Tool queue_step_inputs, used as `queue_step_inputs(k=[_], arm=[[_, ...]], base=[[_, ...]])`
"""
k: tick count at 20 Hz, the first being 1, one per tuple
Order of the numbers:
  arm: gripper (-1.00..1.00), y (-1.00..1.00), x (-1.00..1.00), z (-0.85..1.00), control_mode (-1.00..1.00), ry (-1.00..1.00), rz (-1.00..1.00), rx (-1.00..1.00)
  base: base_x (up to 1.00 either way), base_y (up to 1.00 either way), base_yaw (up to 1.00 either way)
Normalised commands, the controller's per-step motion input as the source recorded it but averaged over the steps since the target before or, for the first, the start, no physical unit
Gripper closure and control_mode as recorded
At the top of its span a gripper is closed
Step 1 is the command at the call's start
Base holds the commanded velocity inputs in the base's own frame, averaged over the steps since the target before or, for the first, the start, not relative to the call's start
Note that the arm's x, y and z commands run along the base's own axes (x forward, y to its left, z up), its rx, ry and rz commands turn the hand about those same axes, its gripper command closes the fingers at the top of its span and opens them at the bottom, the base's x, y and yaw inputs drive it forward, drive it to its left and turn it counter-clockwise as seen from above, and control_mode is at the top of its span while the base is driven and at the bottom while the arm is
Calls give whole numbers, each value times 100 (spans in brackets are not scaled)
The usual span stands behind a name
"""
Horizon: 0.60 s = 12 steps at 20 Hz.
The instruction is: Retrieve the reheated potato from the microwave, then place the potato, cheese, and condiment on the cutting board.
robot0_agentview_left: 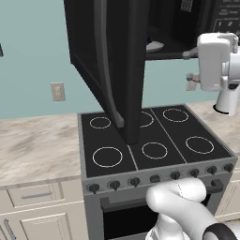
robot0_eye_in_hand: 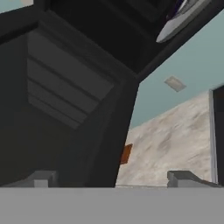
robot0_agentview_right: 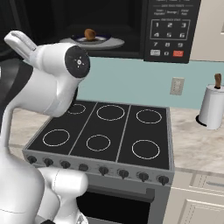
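The microwave (robot0_agentview_right: 131, 26) hangs above the stovetop (robot0_agentview_right: 105, 131) with its door (robot0_agentview_left: 110, 61) swung wide open toward the robot; inside, the potato (robot0_agentview_right: 90, 34) sits on a pale plate (robot0_agentview_right: 111, 43), a small rounded lump with no marked long axis; the gripper (robot0_eye_in_hand: 113, 179) has its jaws spread wide and holds nothing, close beside the door's inner face; the potato seems to lie higher and farther in, so the reach must likely rise past the door edge.

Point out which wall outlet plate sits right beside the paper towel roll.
The outlet plate right of the stove, below the microwave keypad, just left of the paper towel roll. The other plate is left of the stove.
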Motion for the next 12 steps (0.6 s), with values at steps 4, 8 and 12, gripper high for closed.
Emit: queue_step_inputs(k=[4,8,12], arm=[[-100,-18,23,0,-100,-11,-5,-29],[-100,-12,22,0,-100,-24,-7,-31],[-100,-3,42,3,-100,-3,-9,-25]], base=[[0,0,0],[0,0,0],[0,0,0]])
